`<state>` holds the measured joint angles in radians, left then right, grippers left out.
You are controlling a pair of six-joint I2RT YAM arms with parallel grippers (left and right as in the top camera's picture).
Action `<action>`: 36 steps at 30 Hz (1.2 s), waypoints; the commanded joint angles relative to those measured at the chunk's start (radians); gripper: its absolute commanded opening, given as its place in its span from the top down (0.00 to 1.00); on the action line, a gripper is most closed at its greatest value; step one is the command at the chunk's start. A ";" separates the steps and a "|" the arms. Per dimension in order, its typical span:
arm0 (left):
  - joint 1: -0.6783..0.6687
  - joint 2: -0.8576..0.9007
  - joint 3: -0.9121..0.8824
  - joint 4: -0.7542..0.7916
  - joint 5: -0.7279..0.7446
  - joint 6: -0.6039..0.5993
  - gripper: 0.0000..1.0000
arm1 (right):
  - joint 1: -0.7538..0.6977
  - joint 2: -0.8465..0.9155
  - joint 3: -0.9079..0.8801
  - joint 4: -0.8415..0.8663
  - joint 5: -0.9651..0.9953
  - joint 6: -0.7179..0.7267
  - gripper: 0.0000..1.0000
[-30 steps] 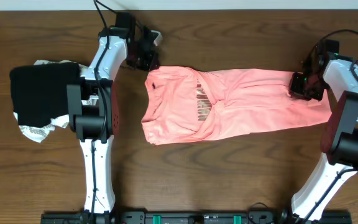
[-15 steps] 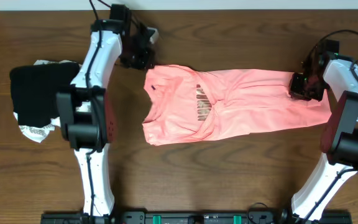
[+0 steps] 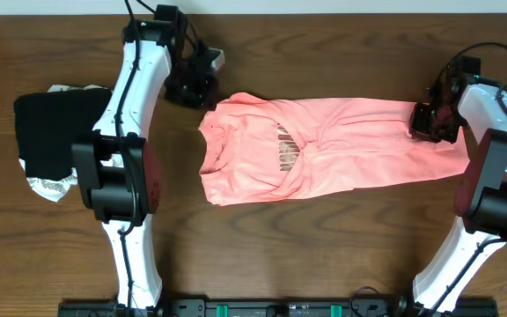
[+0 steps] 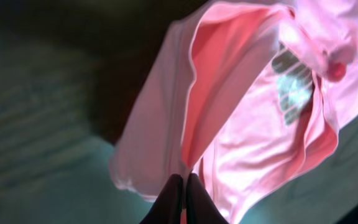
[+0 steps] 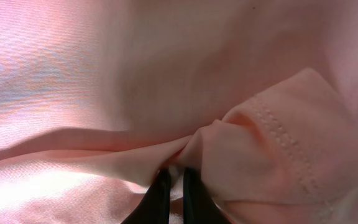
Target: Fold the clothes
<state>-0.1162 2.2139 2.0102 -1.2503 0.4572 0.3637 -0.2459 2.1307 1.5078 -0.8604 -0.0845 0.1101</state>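
A salmon-pink T-shirt (image 3: pixel 359 145) is lying stretched sideways across the middle of the wooden tabletop (image 3: pixel 324 255), its neck end toward the left and its hem end toward the right; the brownish-gold lettering (image 3: pixel 286 145) is showing on the chest, partly caught in a fold that is running across the cloth.

The left jaws are sitting at the far left corner of the T-shirt, closed tight on its edge; in the left wrist view the two dark tips are pressing together with pink cloth pinched between them, and the fabric is hanging away from them in a loose fold, its brighter inner side showing.

The right jaws are resting at the far right end of the T-shirt, also closed; in the right wrist view they are gripping a small bunched ridge of pink cloth beside a stitched hem, with soft creases spreading away from the pinch.

Well apart from the T-shirt, at the left edge of the tabletop, a black folded garment (image 3: pixel 55 132) is lying on top of a white patterned cloth (image 3: pixel 49 187), which is peeking out beneath it.
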 commanded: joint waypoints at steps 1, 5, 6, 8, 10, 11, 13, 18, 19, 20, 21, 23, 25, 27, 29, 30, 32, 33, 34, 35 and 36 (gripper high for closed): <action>0.002 -0.014 -0.003 -0.042 -0.065 0.002 0.94 | -0.023 0.031 -0.029 -0.020 0.029 0.001 0.92; 0.002 -0.014 -0.004 -0.082 -0.160 0.000 0.93 | -0.033 0.031 -0.029 -0.023 0.029 0.001 0.92; 0.002 -0.014 -0.004 -0.085 -0.188 -0.006 0.94 | -0.035 0.031 -0.029 -0.023 0.029 0.001 0.92; 0.003 -0.014 -0.004 -0.083 -0.251 -0.047 0.94 | -0.042 0.031 -0.029 -0.023 0.029 0.001 0.92; 0.003 -0.014 -0.003 -0.083 -0.279 -0.069 0.94 | -0.048 0.031 -0.029 -0.024 0.029 0.001 0.92; 0.003 -0.014 -0.004 -0.081 -0.287 -0.075 0.94 | -0.050 0.031 -0.029 -0.024 0.029 0.001 0.92; 0.004 -0.014 -0.003 -0.079 -0.292 -0.077 0.94 | -0.050 0.031 -0.029 -0.024 0.029 0.001 0.91; 0.005 -0.014 -0.003 -0.064 -0.283 -0.100 0.94 | -0.050 0.031 -0.029 -0.023 0.029 0.001 0.91; 0.003 -0.014 -0.003 -0.053 -0.260 -0.100 0.94 | -0.050 0.031 -0.029 -0.023 0.029 0.001 0.92; 0.001 -0.014 -0.004 -0.039 -0.235 -0.099 0.94 | -0.050 0.031 -0.029 -0.022 0.029 0.001 0.91; -0.002 -0.014 -0.003 -0.015 -0.209 -0.099 0.91 | -0.050 0.031 -0.029 -0.022 0.029 0.001 0.91; -0.004 -0.014 -0.004 0.041 -0.167 -0.100 0.76 | -0.050 0.031 -0.029 -0.023 0.029 0.001 0.91; -0.005 -0.013 -0.004 0.107 -0.132 -0.100 0.62 | -0.050 0.031 -0.029 -0.022 0.029 0.001 0.91; -0.006 -0.010 -0.004 0.165 -0.108 -0.108 0.50 | -0.050 0.031 -0.029 -0.023 0.029 0.001 0.91; -0.006 0.000 -0.004 0.216 -0.106 -0.112 0.45 | -0.050 0.031 -0.029 -0.025 0.028 0.001 0.91; -0.006 0.006 -0.004 0.232 -0.105 -0.112 0.43 | -0.050 0.031 -0.029 -0.026 0.028 0.001 0.91; -0.006 0.025 -0.004 0.257 -0.105 -0.115 0.41 | -0.050 0.031 -0.029 -0.027 0.028 0.001 0.91; -0.006 0.037 -0.004 0.265 -0.105 -0.115 0.41 | -0.050 0.031 -0.029 -0.029 0.028 0.001 0.91; -0.007 0.053 -0.004 0.274 -0.105 -0.115 0.40 | -0.050 0.031 -0.029 -0.030 0.028 0.001 0.91; -0.008 0.066 -0.004 0.282 -0.100 -0.115 0.40 | -0.050 0.031 -0.029 -0.031 0.028 0.001 0.91; -0.008 0.080 -0.004 0.293 -0.098 -0.115 0.40 | -0.050 0.031 -0.029 -0.032 0.028 0.001 0.91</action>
<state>-0.1207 2.2311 2.0071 -0.9688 0.3382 0.2577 -0.2749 2.1307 1.5078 -0.8783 -0.1085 0.1101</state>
